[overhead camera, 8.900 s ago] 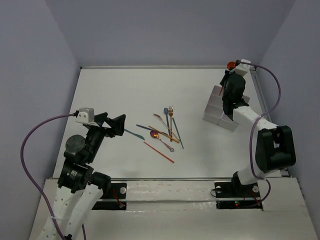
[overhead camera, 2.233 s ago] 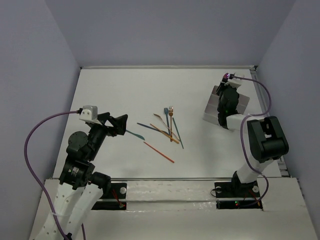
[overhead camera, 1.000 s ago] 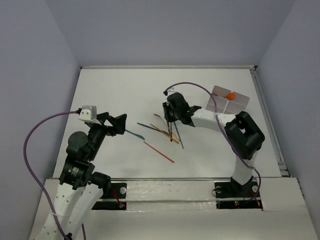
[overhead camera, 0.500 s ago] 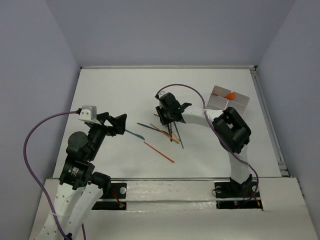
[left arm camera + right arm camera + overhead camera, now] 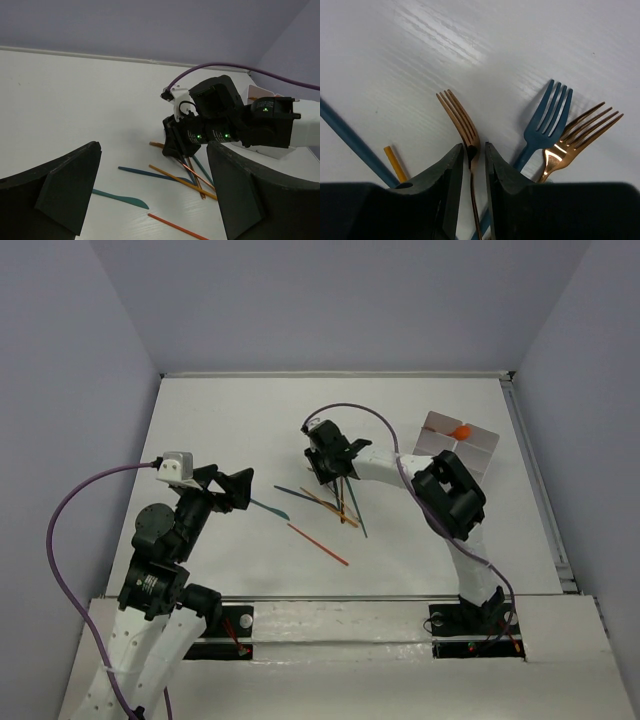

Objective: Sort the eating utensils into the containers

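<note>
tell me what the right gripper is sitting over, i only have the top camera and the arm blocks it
Observer: In the right wrist view, the right gripper has one finger on each side of the neck of a copper fork that lies flat, tines pointing away from the camera.
Operator: is it pinched yet
Observer: The jaws stand narrow with the neck between them. I cannot tell whether they actually press on it.
Operator: anything crowding that fork
Observer: A teal fork and a second copper fork lie just beside it, toward the right of that view. Their tines are clear of the first fork's tines.
</note>
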You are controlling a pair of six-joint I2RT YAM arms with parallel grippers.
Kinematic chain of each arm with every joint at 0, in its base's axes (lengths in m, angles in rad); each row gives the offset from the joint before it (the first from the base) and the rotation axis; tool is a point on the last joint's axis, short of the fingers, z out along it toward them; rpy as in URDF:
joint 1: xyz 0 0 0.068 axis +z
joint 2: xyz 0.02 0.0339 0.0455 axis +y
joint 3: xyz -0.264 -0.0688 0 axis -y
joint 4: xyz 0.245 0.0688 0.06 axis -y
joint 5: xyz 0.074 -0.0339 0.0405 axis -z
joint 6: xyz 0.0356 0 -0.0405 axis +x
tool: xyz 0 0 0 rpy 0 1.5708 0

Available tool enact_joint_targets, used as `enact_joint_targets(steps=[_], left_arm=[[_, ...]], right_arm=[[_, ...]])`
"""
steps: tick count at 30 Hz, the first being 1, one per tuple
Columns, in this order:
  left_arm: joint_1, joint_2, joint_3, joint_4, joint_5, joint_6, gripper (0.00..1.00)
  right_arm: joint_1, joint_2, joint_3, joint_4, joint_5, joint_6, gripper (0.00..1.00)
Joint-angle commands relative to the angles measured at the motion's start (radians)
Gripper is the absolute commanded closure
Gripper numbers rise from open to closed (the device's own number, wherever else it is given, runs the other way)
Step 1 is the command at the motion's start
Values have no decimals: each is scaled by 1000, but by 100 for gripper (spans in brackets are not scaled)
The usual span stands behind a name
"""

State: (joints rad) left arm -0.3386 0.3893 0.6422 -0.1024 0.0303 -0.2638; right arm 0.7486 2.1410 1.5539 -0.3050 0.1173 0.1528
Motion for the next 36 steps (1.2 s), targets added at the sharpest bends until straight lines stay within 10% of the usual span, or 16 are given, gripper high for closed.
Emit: enact_joint_targets(steps=[1,7,19,29,36], left_arm=[[4,-10,36,41,13,6,1],[4,-15,36,43,16,6,1],[-7,-56,37,36,14,6,1],[-65,-107,40,26,-6,9,1],[-111,-124,42,13,-21,14,1]], right_arm=[[11,46,67,-37,48,-32,70],[11,60,135,-60,82,-55,93],[-55,-346,-6,171,298,-121,93],[-409,-820,-497,722,584,-127,93],[-633,-819,-572,1022,671,-215,93]])
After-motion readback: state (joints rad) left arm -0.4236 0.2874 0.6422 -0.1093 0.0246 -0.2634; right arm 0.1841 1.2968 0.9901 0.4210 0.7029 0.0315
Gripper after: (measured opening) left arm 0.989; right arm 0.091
